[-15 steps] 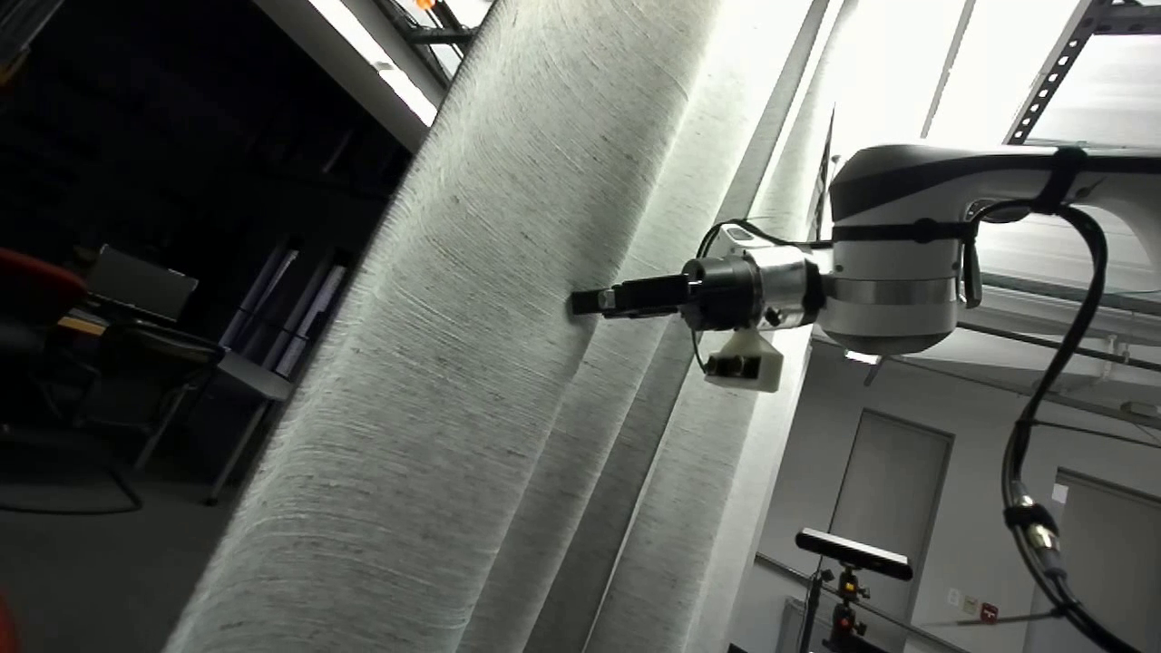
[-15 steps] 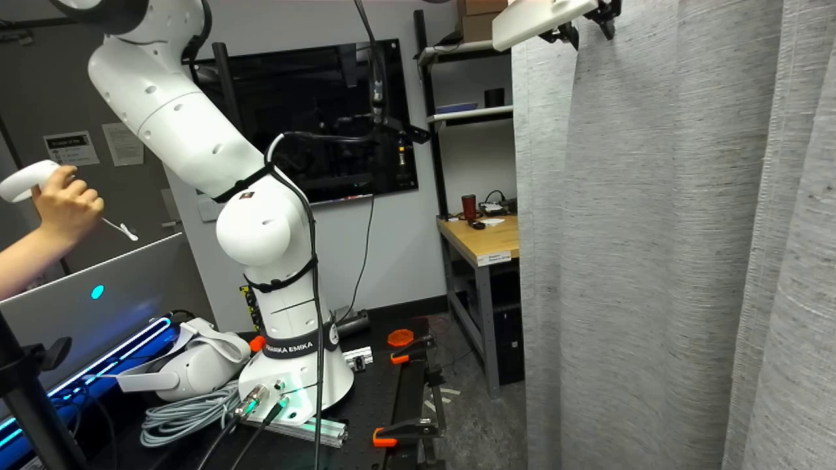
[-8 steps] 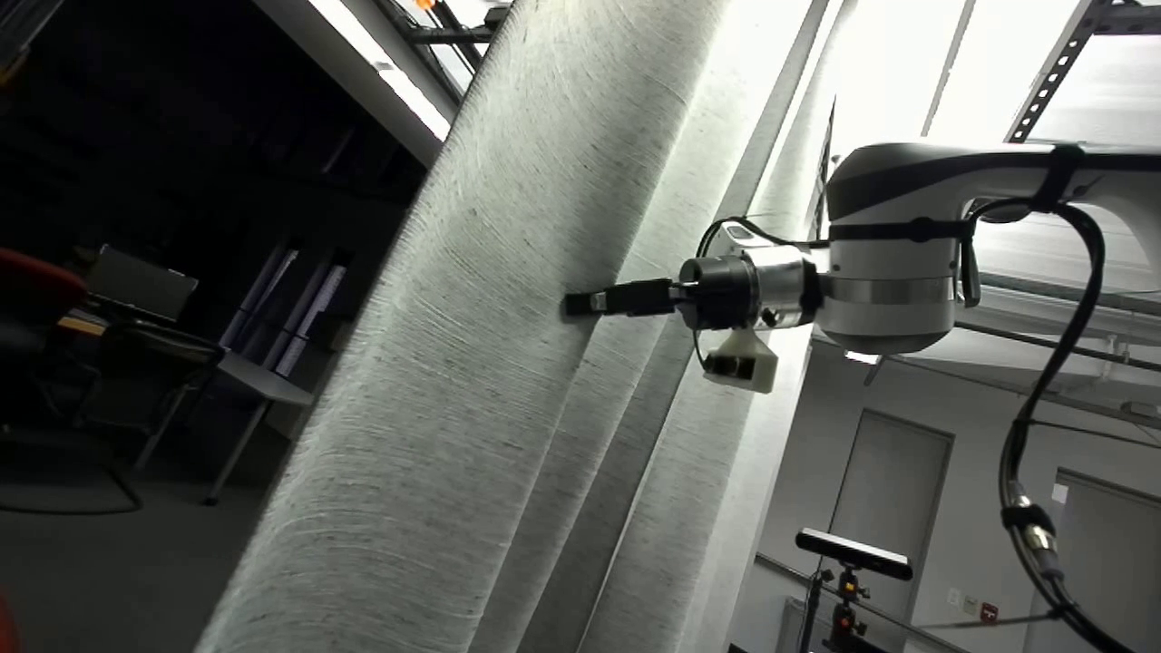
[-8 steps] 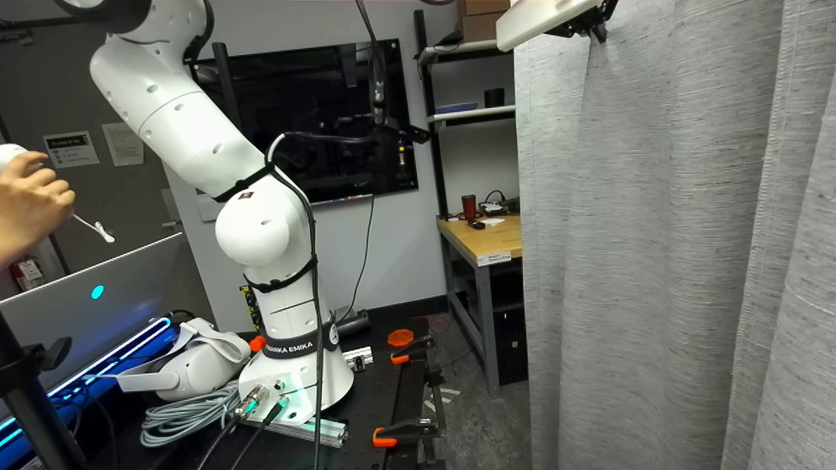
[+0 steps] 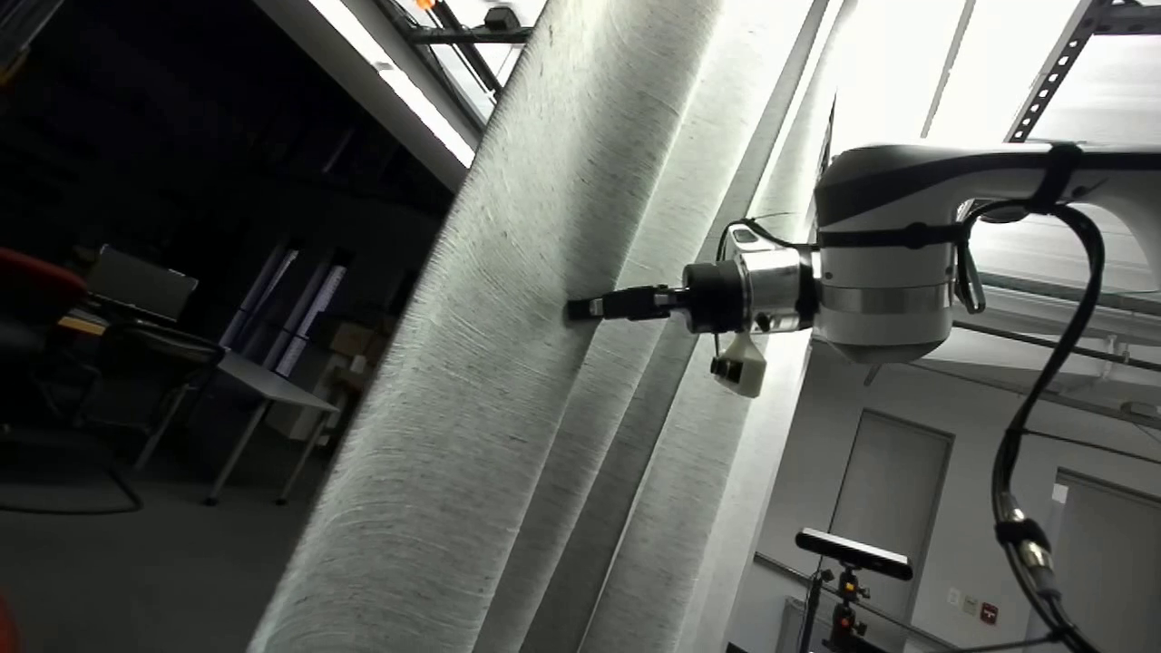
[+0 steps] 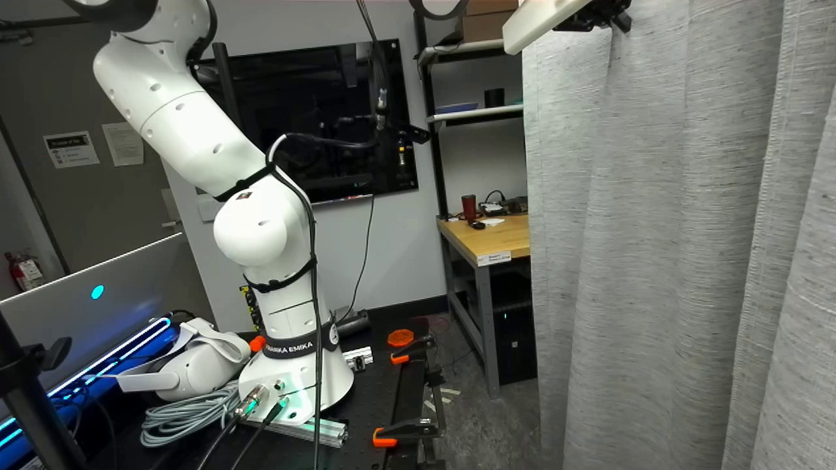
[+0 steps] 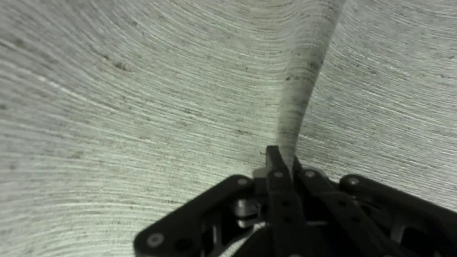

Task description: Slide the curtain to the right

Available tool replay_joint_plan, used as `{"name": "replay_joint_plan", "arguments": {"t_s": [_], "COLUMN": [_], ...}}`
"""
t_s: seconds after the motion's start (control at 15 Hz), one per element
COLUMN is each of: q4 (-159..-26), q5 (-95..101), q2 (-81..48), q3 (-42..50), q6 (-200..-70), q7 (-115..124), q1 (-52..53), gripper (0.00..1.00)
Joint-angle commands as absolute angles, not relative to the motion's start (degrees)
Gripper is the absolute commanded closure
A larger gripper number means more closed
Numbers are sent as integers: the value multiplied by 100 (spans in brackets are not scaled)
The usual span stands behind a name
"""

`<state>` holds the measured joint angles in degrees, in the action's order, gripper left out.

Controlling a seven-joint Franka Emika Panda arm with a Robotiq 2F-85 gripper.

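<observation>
The curtain (image 5: pixel 490 363) is a tall light grey-white drape with long vertical folds. It hangs in both exterior views, on the right side in an exterior view (image 6: pixel 653 228), and fills the wrist view (image 7: pixel 142 107). My black gripper (image 5: pixel 582 309) is at the curtain, near mid-height of that view. In the wrist view the fingers (image 7: pixel 285 160) are closed together on a pinched fold that rises from between the fingertips. In an exterior view the gripper (image 6: pixel 617 19) is at the top edge, mostly cut off, touching the cloth.
A desk (image 5: pixel 272 381) and chair (image 5: pixel 145 372) stand beyond the curtain's free edge. A camera on a tripod (image 5: pixel 853 553) stands beside the curtain. A wooden workbench (image 6: pixel 483 238) and a shelf (image 6: pixel 477 114) are behind it. A laptop (image 6: pixel 98 313) stands by the robot base (image 6: pixel 294 378).
The curtain's free edge has moved right in both exterior views, uncovering more of the desk and workbench. The wrist has turned a little. The person's hand with a controller has left view.
</observation>
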<state>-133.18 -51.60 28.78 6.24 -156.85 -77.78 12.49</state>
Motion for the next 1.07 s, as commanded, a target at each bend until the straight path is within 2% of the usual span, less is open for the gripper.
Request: {"name": "replay_joint_plan", "arguments": {"t_s": [0.0,1.0], "q4": [-12471,-10728], "q5": [-5141,-4581], "q2": [2045,1207], "q3": [885,3091], "q6": [-16138,-15900], "q7": [-7721,-6615], "q1": [1050,-1233], "gripper": [100,100]}}
